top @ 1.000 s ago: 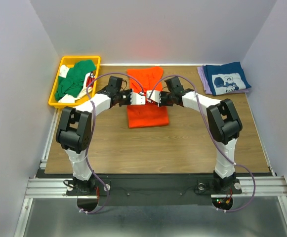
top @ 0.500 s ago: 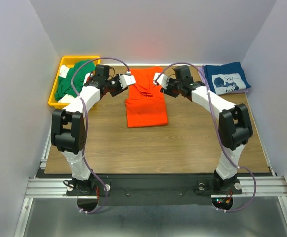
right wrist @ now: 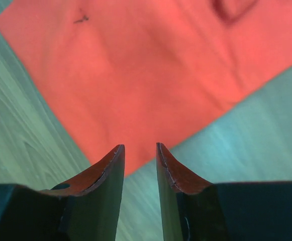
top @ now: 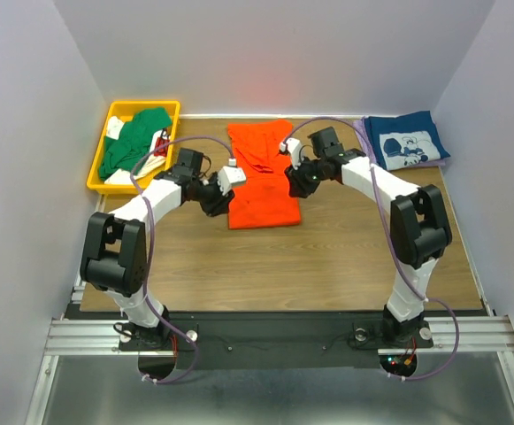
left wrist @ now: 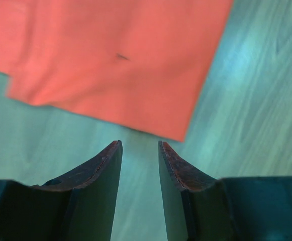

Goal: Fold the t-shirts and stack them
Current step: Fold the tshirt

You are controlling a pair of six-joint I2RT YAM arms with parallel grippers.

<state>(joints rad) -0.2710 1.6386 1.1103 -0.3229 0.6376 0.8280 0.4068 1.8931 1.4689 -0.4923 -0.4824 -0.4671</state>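
**Q:** Top view: where does the shirt being worked lie?
**A:** We find the orange t-shirt flat at mid-desk, its long axis running from the far edge toward the arm bases. The left claw stands at its left edge and the right claw at its right edge, each arm about equally near its own side. The navy t-shirt lies folded on the lavender one in the far right corner, well apart. The green t-shirt lies in the yellow bin at far left. Bare desk shows nearward of the orange cloth, and between it and the navy stack.

**Q:** Left wrist view?
**A:** We see the fingers slightly spread, nothing between them, over bare desk. A corner of orange cloth lies just ahead of the tips.

**Q:** Right wrist view?
**A:** Here too the fingers are parted and empty. A cloth corner reaches the tips; we cannot tell whether it touches them.

**Q:** On what does the coming move turn?
**A:** We judge that each claw must first catch its flat-lying edge. Any fold along the long axis then has open room nearward.
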